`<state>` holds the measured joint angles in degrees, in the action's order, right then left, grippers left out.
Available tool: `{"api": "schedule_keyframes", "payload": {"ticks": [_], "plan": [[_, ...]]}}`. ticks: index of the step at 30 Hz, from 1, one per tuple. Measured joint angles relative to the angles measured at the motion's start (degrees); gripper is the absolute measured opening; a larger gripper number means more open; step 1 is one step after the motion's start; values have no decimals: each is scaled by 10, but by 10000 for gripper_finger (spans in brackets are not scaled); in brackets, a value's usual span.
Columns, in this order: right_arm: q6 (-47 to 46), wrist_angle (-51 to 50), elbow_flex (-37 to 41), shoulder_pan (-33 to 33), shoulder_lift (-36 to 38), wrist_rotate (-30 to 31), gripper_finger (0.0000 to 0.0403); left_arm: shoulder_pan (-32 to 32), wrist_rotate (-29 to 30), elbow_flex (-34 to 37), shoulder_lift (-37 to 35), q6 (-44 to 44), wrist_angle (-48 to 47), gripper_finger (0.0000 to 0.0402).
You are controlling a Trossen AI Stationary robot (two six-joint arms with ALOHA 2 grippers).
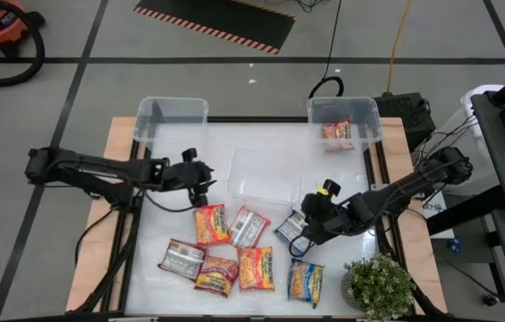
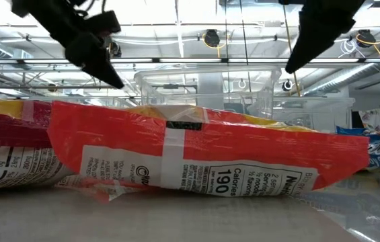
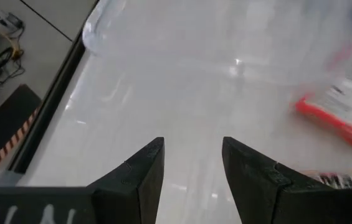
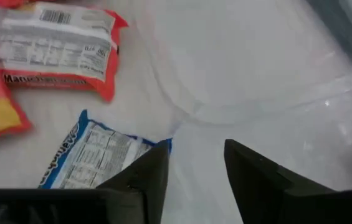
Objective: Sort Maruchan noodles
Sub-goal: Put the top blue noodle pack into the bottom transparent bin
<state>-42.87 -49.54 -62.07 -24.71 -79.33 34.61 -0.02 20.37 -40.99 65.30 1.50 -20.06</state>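
Observation:
Several Maruchan packets lie flat on the near half of the table: an orange-red one [image 1: 210, 224], a red-silver one [image 1: 248, 226], a blue one [image 1: 290, 226] [image 4: 95, 155], a silver-red one [image 1: 180, 259], two orange ones [image 1: 256, 268] and a blue-yellow one [image 1: 306, 282]. One red-pink packet [image 1: 337, 132] lies in the far right clear bin [image 1: 364, 112]. My left gripper [image 1: 206, 190] [image 3: 191, 146] is open above bare table, left of the middle bin [image 1: 239, 174]. My right gripper [image 1: 308, 228] [image 4: 194, 149] is open, raised just right of the blue packet.
An empty clear bin [image 1: 172, 116] stands at the far left corner. A potted plant [image 1: 379, 286] sits at the table's near right corner, close to my right arm. In the low view a red-orange packet [image 2: 203, 161] fills the foreground.

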Motion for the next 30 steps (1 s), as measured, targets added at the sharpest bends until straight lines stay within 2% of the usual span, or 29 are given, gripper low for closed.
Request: {"api": "schedule_keyframes", "payload": {"ticks": [6, 12, 16, 21, 30], "plan": [[5, 14, 41, 23, 0, 1, 126, 6, -57, 1, 49, 25, 28, 168], [77, 110, 90, 60, 0, 19, 110, -5, -129, 1, 53, 49, 42, 168], [141, 214, 125, 84, 0, 22, 102, -17, -140, 0, 35, 56, 40, 168], [188, 293, 154, 102, 0, 14, 96, -27, -147, 1, 11, 57, 35, 168], [196, 302, 155, 105, 0, 13, 95, -51, -166, 0, -13, 54, -3, 168]]}}
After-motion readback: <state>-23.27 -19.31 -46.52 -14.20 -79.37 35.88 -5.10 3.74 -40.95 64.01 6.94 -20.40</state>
